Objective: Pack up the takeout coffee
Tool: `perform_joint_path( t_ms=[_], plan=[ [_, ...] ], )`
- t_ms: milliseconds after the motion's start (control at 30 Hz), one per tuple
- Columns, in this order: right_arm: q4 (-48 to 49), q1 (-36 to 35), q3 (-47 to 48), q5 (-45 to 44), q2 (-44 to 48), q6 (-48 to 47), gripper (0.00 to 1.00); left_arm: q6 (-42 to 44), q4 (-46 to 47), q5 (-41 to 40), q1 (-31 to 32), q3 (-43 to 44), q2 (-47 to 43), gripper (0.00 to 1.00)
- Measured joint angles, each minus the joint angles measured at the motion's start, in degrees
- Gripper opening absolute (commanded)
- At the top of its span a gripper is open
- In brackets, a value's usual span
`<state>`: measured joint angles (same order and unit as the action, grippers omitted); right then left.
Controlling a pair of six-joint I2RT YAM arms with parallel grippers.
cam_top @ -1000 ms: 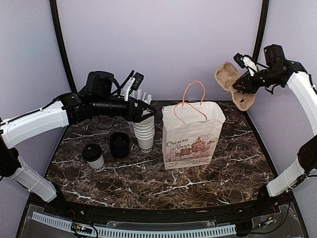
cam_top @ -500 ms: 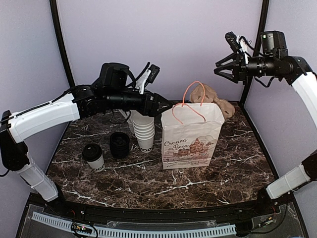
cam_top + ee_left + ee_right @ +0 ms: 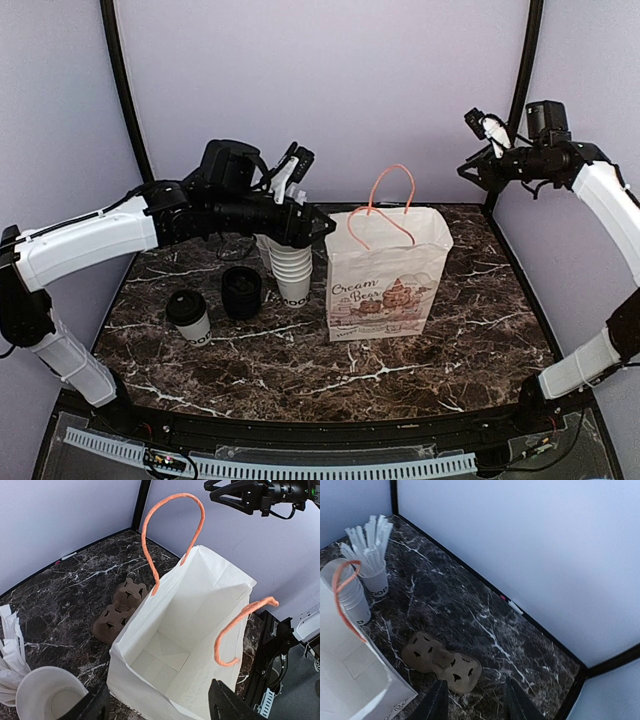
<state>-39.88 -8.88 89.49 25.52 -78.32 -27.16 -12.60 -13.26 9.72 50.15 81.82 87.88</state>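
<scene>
White paper forms the bag point(image 3: 390, 268), which stands upright mid-table with its mouth spread and its 2 orange handles point(image 3: 175, 496) arched up, presumably so a cup can drop straight in. Inside I see only the bag's bare floor.

The left gripper point(image 3: 160, 706) hovers just above the bag's left rim, jaws spread wide and holding nothing. To my eye it is placed to look in or to steady the mouth. The right gripper point(image 3: 482, 165) hangs high beyond the bag's far right corner, likewise spread and empty.

The takeout coffee point(image 3: 188, 317), 1 lidded cup, stands well left of the bag, untouched. Between it and the bag are 1 black stack point(image 3: 241, 292), lids I think, then 1 stack of lidless cups point(image 3: 292, 268), with 1 cup of straws point(image 3: 372, 555) behind those. 1 brown cup carrier point(image 3: 442, 661) lies flat on the table point(image 3: 450, 340) just behind the bag, not in it.
</scene>
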Motion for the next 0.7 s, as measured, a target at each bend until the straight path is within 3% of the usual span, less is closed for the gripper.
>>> perform_joint_path(
  t_ms=[267, 500, 700],
  plan=[
    [0.79, 4.83, -5.49, -2.73, -13.03, -1.81, 0.74, 0.48, -0.39, -3.15, 0.00, -2.49, -4.46, 0.73],
    [-3.32, 3.82, 0.02, -4.94, -31.82, -6.93, 0.66, 0.81, -0.87, -5.66, 0.00, -3.13, -7.34, 0.73],
    [-3.15, 1.42, -0.26, -7.23, -37.11, -7.74, 0.65, 0.81, -2.14, -7.10, 0.00, -4.02, -7.41, 0.74]
  ],
)
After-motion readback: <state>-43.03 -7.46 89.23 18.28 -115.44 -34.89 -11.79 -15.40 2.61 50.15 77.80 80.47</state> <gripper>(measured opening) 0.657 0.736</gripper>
